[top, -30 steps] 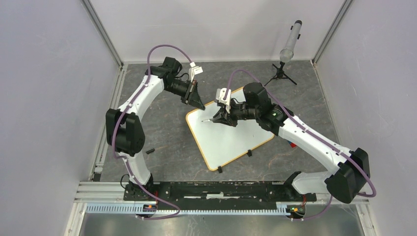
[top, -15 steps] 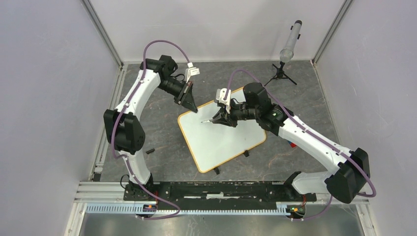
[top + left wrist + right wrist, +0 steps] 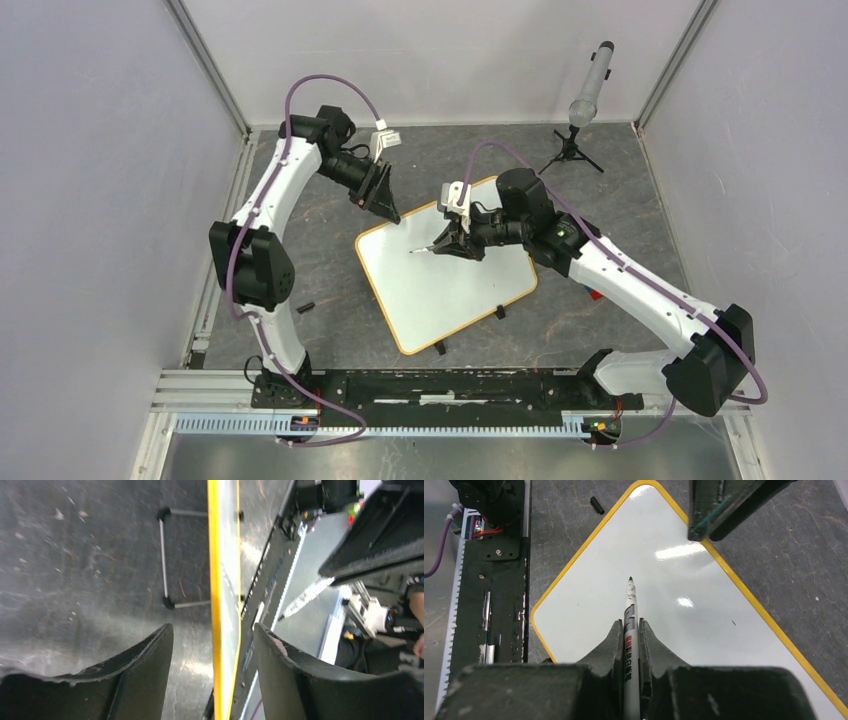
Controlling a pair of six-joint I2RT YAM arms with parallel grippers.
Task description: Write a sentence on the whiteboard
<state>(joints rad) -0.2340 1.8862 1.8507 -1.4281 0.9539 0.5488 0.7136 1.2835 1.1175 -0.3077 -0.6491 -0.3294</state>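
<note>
— On the table point(image 3: 330, 270), where does the whiteboard point(image 3: 450, 290) sit, and what have you in hand?

— It lies in the middle, turned cornerwise, between my two arms, and nothing is written on it yet. My right gripper point(image 3: 630, 625) is clamped on the marker point(image 3: 629, 597), whose tip points out ahead over the white face. The tip does not touch it. My left gripper point(image 3: 388, 208) stands at the board's far-left edge with its fingers parted. The yellow frame runs between them with a gap on either side, so it grips nothing.

— So what could go wrong?

— The board is glossy, looks light, and nobody is pinning it. If I press and drag the tip, I judge it may skate or swing under the stroke, and the letters would slant or break. If I close the left fingers carelessly on the rim, they could tilt the board or shove it into the marker. Too hard a press could also push the marker back through my right fingers.
</note>
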